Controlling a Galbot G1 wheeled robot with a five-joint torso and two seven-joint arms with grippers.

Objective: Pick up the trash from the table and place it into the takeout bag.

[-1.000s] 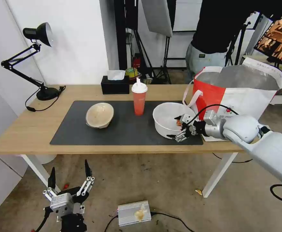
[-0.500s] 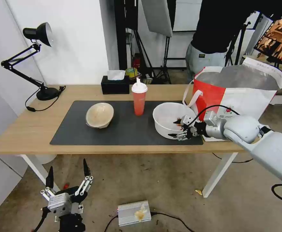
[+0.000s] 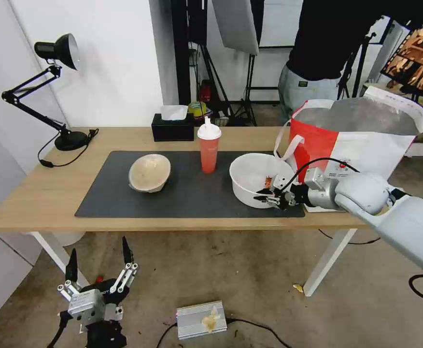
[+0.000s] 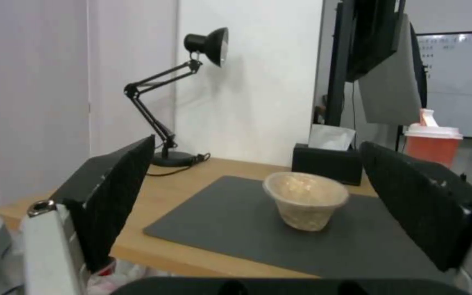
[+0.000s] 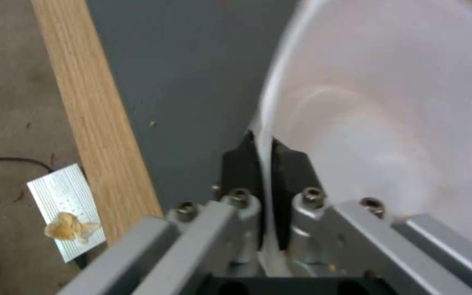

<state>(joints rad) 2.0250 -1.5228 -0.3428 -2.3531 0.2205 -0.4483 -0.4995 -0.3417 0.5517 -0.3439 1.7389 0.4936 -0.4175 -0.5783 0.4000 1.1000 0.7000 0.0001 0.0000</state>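
Right gripper (image 3: 268,197) jaws clamped on white bowl (image 3: 250,177) rim; left gripper (image 3: 97,265) jaws wide.

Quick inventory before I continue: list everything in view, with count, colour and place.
Plastic bowl: one, white, right end of mat.
Drink cup: one, red, white lid, mat's middle.
Pulp bowl: one, beige, mat's left part.
Takeout bag: one, white and red, table's right end.
Table: one, light wood, dark grey mat.
Tissue box: one, black, far edge.
Desk lamp: one, black, far left.
Right gripper: shut on bowl's rim.
Left gripper: open, in front of table.
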